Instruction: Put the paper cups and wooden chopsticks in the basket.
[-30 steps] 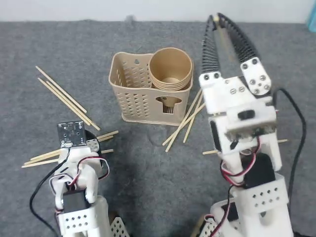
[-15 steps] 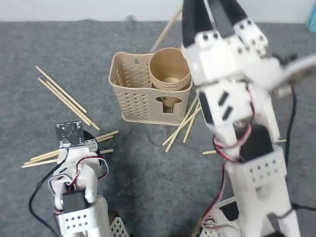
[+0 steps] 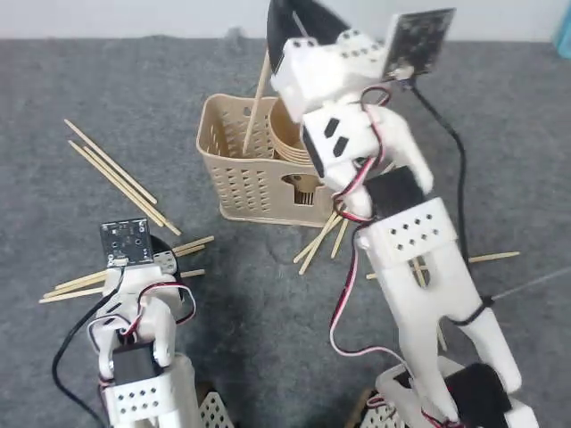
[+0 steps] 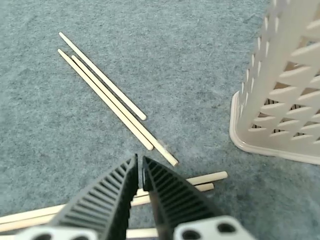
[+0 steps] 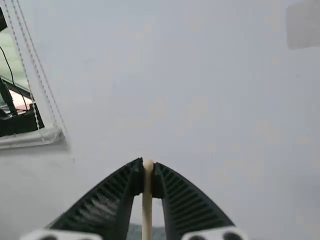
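**Right arm.** My right pincer [image 5: 145,170] is clamped on the top end of one wooden chopstick [image 3: 257,98] and hangs above the basket [image 3: 234,192]. The stick slants down. Its lower end sits inside the basket's open compartment, at 9 o'clock of the stacked paper cups [image 3: 290,147] seated there.

**Left arm.** My left pincer [image 4: 140,167], jaws together on nothing, sits low over the worktop [image 3: 268,294] beside loose chopsticks [image 4: 107,92]. More lie at 9 and 5 o'clock of the basket.

**Hazard, as I judge it.** If released while slanted, the stick may pivot over the rim. My forearm, close over the cups, could nudge the basket.
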### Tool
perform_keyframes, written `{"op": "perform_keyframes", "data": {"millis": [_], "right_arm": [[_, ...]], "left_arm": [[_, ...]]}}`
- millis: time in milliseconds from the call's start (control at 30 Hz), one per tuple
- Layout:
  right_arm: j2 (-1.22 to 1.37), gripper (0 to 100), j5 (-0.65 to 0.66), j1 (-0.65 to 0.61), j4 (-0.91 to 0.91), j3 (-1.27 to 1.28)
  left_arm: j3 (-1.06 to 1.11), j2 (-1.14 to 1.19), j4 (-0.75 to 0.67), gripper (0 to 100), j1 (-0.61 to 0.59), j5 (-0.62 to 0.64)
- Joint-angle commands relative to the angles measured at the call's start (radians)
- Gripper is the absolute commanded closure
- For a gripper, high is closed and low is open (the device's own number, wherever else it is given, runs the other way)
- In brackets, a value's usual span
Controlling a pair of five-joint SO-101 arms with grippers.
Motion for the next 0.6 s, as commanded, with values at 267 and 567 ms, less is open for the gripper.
{"op": "perform_keyframes", "data": {"millis": [267,567], "right_arm": [[0.019,97.9,0.133,-0.137,-0.027,0.226],[0.019,85.3,0.152,-0.148,0.162,0.129]], "left_arm": [[-0.004,-0.011,-0.014,98,-0.006,0.003],[-0.004,-0.011,-0.014,98,-0.006,0.003]]}}
